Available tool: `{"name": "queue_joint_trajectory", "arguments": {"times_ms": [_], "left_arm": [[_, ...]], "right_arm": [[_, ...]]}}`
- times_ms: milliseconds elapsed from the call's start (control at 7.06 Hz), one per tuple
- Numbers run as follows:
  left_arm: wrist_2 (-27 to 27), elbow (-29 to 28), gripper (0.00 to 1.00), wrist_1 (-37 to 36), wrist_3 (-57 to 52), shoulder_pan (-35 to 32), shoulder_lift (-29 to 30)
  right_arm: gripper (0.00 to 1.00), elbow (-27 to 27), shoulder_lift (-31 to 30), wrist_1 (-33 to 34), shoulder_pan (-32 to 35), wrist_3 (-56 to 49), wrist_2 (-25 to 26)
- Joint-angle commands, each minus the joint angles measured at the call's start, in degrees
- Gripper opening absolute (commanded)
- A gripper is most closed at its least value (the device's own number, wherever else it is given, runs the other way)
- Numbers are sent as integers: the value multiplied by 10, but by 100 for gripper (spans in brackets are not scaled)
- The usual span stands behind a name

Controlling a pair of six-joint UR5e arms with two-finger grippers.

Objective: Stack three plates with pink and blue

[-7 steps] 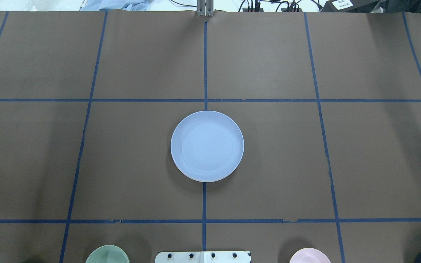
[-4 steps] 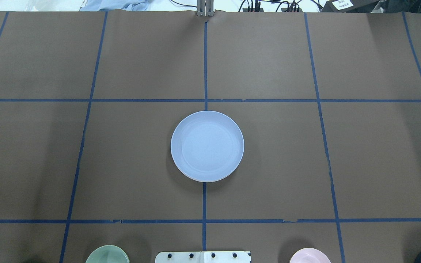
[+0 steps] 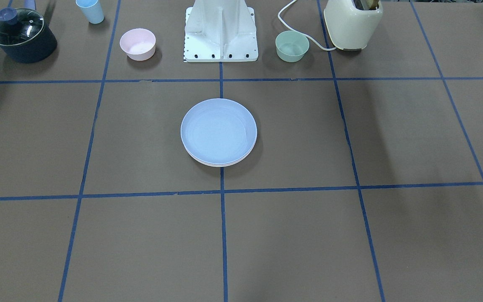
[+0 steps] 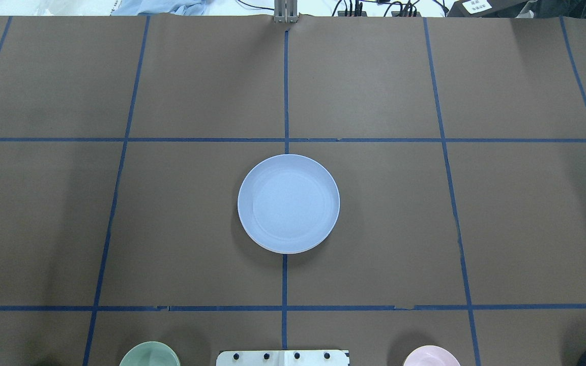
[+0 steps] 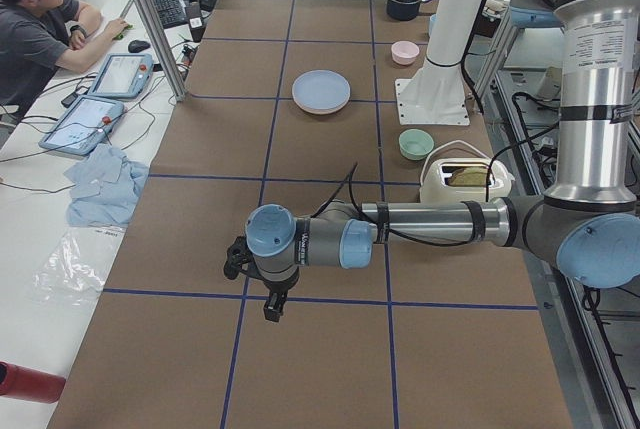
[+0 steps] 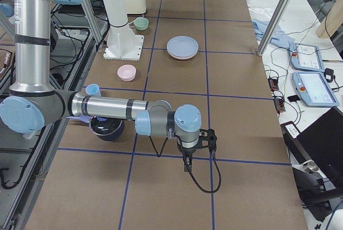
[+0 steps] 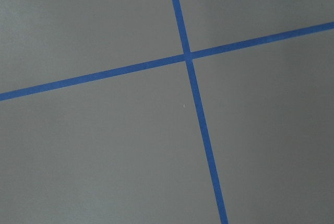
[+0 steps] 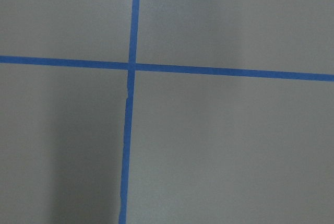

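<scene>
I work at a long table (image 4: 374,229) covered in matte brown paper and ruled into large rectangles by blue tape lines (image 4: 286,91). The light is even and leaves only soft, blurred shadows near the table's left and right ends. Along its far edge runs a white bench (image 5: 30,209), with slanted aluminium posts (image 5: 152,24) rising where the two meet. On the bench lie two teach pendants (image 5: 120,74), a crumpled blue cloth (image 5: 100,186) and black cables (image 4: 354,7), and a person in a grey shirt (image 5: 35,39) sits at it.
</scene>
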State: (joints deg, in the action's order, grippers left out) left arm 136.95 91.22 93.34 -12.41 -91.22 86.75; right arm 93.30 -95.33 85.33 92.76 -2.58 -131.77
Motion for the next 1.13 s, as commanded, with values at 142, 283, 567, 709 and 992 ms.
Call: {"name": "queue_joint_trajectory", "arguments": {"times_ms": [142,283,567,709,992], "left_arm": [[0,-1,100,-1,0,0,-1],[-1,-2,100,-1,0,0,-1],[0,-2,100,0,0,0,-6],[0,-2,100,-1,0,0,-8],[0,-2,100,-1,0,0,-12]], "right_arm": [[100,0,-4,-3,-1,0,-4],[100,-1,-5,-5,-1,-1,-4],[100,-2,-5,-6,-1,-2,-4],[100,-3,-5,-6,-1,-2,-5],[100,-3,-5,-5,-1,-1,-6]]}}
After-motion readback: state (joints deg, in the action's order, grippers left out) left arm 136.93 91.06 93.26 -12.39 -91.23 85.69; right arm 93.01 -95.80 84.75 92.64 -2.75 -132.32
